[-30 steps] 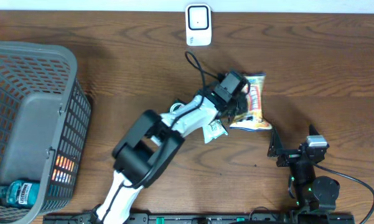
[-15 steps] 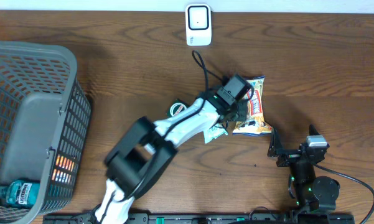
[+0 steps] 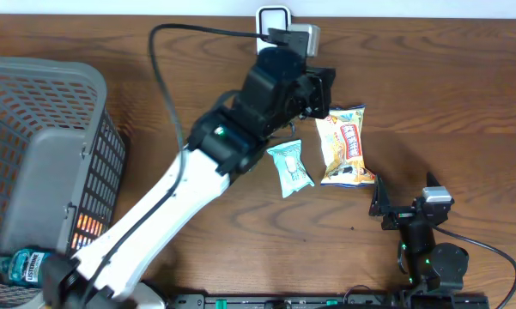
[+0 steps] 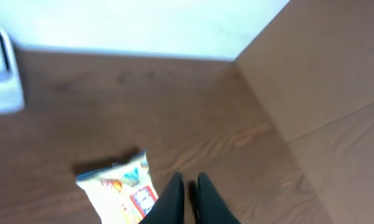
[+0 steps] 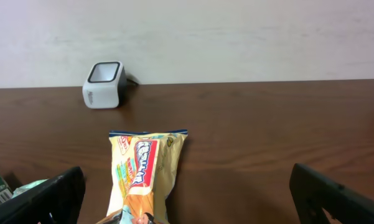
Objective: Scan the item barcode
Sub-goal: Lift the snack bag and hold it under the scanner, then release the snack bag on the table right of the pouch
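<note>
The yellow snack bag lies flat on the table right of centre, also seen in the left wrist view and the right wrist view. A small teal packet lies just left of it. The white barcode scanner stands at the back edge, partly covered by my left wrist; the right wrist view shows the scanner whole. My left gripper hangs shut and empty above the table, behind the bag. My right gripper rests open in front of the bag.
A grey mesh basket fills the left side, with a blue mouthwash bottle in its near corner. The left arm stretches diagonally across the table's middle. A beige wall panel rises at the right in the left wrist view.
My left gripper came off the snack bag, empty and shut, and rose toward the scanner at the back. The bag and teal packet now lie uncovered. The right arm stayed still.
</note>
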`<state>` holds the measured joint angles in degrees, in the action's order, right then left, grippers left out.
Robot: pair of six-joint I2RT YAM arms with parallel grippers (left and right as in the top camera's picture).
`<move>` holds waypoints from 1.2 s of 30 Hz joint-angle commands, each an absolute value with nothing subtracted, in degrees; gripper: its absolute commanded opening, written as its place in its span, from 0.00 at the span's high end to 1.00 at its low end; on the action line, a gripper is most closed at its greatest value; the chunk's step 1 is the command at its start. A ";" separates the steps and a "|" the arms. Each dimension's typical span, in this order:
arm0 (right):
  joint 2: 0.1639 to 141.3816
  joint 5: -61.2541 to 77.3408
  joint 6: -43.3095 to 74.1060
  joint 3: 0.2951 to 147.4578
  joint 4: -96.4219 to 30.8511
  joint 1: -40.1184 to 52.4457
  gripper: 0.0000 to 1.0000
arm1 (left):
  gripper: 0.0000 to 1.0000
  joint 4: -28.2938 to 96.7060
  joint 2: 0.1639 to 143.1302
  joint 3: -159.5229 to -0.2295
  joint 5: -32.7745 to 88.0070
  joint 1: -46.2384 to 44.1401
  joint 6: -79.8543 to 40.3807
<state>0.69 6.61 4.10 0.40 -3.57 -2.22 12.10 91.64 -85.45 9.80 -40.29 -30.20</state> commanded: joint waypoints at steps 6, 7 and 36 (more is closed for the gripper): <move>0.47 6.57 4.64 0.32 -3.73 -1.83 0.01 | 0.93 4.43 111.48 -84.36 24.82 -39.92 -33.21; 0.47 6.57 4.64 0.32 -3.73 -1.83 0.01 | 0.93 3.64 113.62 -84.33 26.00 -39.92 -33.85; 0.47 6.57 4.64 0.32 -3.73 -1.83 0.01 | 0.16 14.33 111.81 -84.36 25.45 -35.99 -29.91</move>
<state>0.71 6.61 4.10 0.40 -3.55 -2.22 12.32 122.58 -83.81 31.29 -38.02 -33.85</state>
